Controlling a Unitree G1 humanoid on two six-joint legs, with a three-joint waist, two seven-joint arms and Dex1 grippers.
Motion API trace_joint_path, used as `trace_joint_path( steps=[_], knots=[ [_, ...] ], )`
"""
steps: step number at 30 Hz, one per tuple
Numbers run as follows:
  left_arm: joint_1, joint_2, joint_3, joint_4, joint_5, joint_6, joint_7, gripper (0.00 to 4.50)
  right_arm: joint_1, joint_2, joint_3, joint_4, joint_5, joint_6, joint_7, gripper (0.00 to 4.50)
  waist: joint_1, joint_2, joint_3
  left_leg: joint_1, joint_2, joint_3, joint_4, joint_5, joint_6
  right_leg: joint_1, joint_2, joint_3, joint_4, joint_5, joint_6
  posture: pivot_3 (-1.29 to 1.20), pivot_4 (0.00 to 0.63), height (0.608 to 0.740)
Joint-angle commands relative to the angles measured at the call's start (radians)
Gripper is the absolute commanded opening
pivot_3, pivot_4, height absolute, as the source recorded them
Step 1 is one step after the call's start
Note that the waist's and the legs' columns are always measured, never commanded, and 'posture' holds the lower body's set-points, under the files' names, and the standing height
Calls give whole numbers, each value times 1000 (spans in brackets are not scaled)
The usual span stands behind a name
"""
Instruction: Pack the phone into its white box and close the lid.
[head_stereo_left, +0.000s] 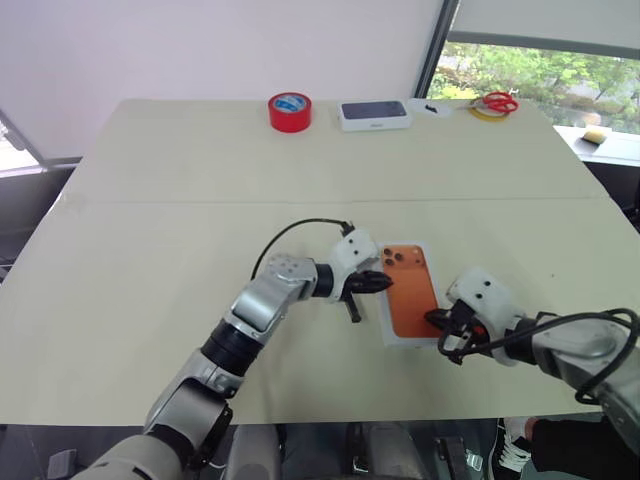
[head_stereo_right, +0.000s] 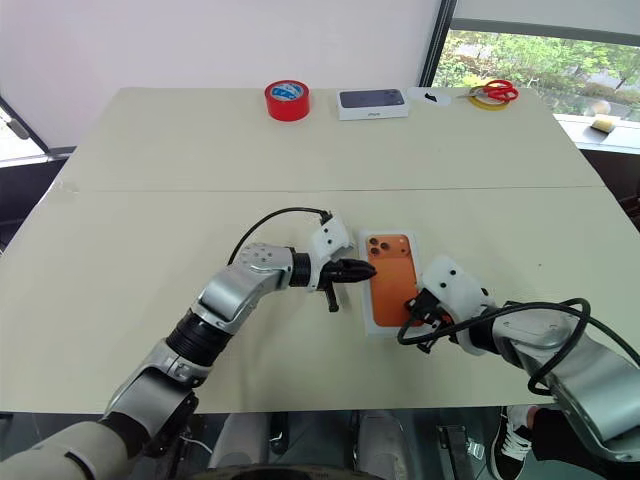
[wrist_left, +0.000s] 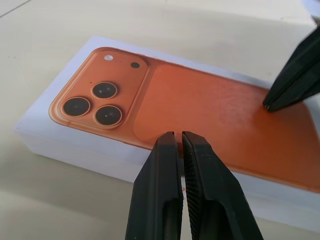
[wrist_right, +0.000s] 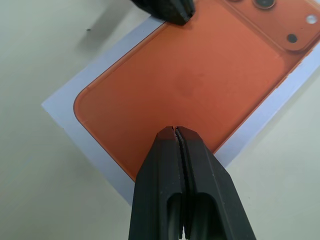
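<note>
White box, an orange phone with three lenses pictured on its top, lies near the front of the tabletop (head_stereo_left: 150, 220). The left end effector (head_stereo_left: 383, 282), fingers pressed together, is at the box's left edge. The right end effector (head_stereo_left: 432, 318), likewise closed and empty, sits over its near end.

No readable text, brand, number or sign anywhere | red tape roll (head_stereo_left: 290, 111): blue-and-white label on its top face, lettering too small to read | white box with a dark phone picture (head_stereo_left: 375, 115): faint marking on its front side, not legible
</note>
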Motion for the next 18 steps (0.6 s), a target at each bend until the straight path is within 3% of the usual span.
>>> trace_joint_path(
  steps=[1,6,18],
  knots=[
    [-10,14,-8,-2,13,-14,-9,250,-5,3,-19,-32,-1,7,-10,45,0,0,0,0,0,0,0,0,0,0,0,0,0,0,0,0,150,730],
    [-14,63,76,-5,-9,-24,-1,250,-9,14,-86,1,-50,-98,-20,45,-2,0,0,0,0,0,0,0,0,0,0,0,0,0,0,0,150,730],
    [126,338,455,-83,-132,-68,20,250,-18,122,-345,323,-63,-406,66,45,0,0,0,0,0,1,-1,0,0,0,0,0,0,0,0,0,150,730]
  ],
)
